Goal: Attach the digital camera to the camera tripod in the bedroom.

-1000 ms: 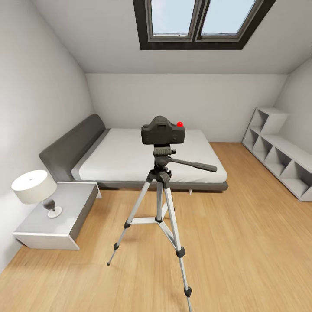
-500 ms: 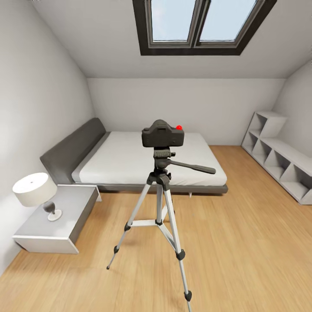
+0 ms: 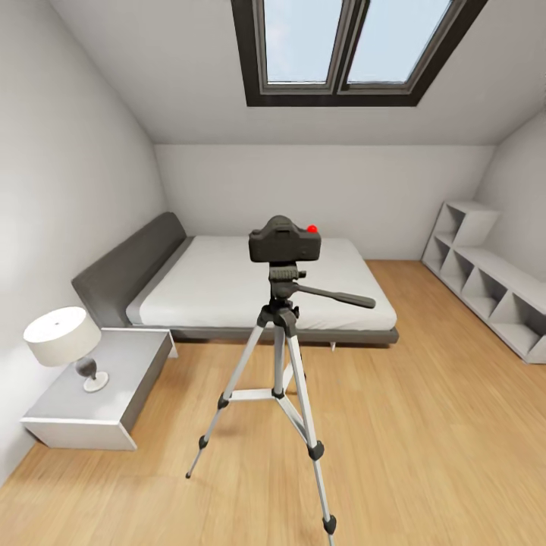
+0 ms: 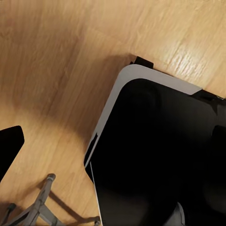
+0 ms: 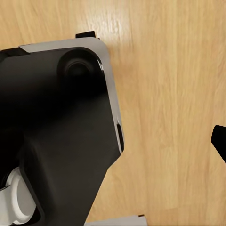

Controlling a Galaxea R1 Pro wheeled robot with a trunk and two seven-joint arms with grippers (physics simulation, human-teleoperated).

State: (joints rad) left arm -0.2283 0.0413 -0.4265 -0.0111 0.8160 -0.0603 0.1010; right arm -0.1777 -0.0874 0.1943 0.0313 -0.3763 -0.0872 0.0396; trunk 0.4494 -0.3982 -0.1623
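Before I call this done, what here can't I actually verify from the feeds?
- Whether the digital camera is locked to the camera tripod: head view, the joint is too small to see.
- The tripod's near foot: head view, cut off by the bottom edge.
- Both grippers' state: wrist views show only a dark fingertip at an edge, over the floor and the robot's base.

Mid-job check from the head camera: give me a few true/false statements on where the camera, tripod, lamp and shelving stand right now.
1. The digital camera sits on top of the camera tripod. True.
2. The tripod stands on the bed. False: it stands on the wood floor, in front of the bed.
3. A white-shaded lamp rests on the grey nightstand. True.
4. The open shelving lines the left wall. False: it is along the right wall.
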